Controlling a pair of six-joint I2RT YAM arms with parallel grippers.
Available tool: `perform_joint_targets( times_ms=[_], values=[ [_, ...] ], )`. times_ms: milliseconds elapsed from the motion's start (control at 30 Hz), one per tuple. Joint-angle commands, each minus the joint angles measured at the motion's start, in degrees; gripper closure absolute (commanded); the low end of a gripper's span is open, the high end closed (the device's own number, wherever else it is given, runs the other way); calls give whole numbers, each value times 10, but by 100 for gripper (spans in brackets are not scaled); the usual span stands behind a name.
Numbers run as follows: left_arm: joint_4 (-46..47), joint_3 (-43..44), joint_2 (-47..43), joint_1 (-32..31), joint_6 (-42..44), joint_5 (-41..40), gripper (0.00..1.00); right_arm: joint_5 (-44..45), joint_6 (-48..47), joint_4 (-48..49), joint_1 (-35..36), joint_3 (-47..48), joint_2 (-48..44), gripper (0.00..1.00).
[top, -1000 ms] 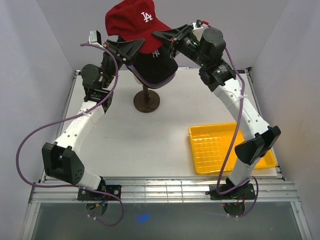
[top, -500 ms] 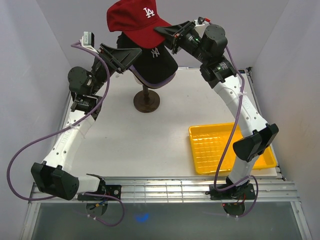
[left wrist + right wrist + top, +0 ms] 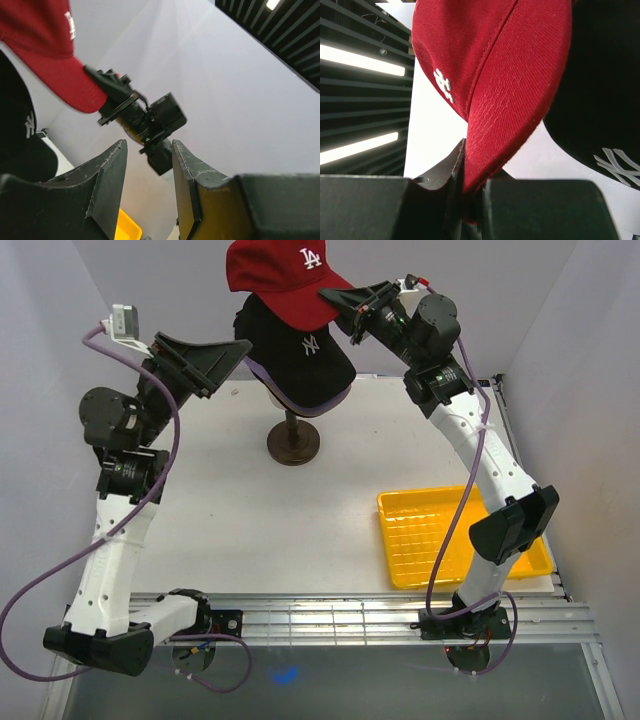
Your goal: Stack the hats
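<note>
The red LA hat [image 3: 285, 280] hangs tilted above the black NY hat [image 3: 305, 355], which tops the pile on the stand. A lavender edge [image 3: 262, 377] peeks out below the black one. My right gripper [image 3: 340, 302] is shut on the red hat's brim [image 3: 510, 75], which is pinched between its fingers, with the black NY hat [image 3: 600, 100] just beyond. To the left of the pile, my left gripper [image 3: 235, 348] stands open and holds nothing. In the left wrist view its jaws [image 3: 148, 150] frame the right gripper pinching the red brim [image 3: 60, 65].
The pile rests on a dark wooden stand [image 3: 293, 445] at the back middle of the white table. A yellow grid-bottomed tray [image 3: 460, 535] lies at the front right, beside the right arm. White walls close in on both sides.
My left gripper has opened, let go of the red hat and drawn back to the left. The right gripper has carried the red hat slightly up and to the right.
</note>
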Motion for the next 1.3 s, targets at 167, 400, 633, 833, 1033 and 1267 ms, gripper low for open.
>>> perform_joint_targets(
  times_ms=[167, 400, 633, 833, 1033, 1267],
  values=[
    [-271, 197, 8, 2, 82, -111, 48, -27, 23, 98, -1, -56, -38, 92],
    [-282, 210, 15, 3, 89, -116, 48, -44, 27, 129, -1, -85, -49, 92],
    [-283, 206, 28, 3, 90, -108, 48, -66, 39, 179, -5, -150, -71, 92],
    [-282, 202, 49, 3, 92, -102, 48, -77, 53, 206, -11, -194, -88, 92],
    [-286, 216, 75, 2, 100, -103, 48, -86, 65, 224, -17, -238, -101, 92],
    [-287, 231, 108, 9, 102, -102, 48, -87, 72, 244, -22, -294, -114, 92]
  ],
)
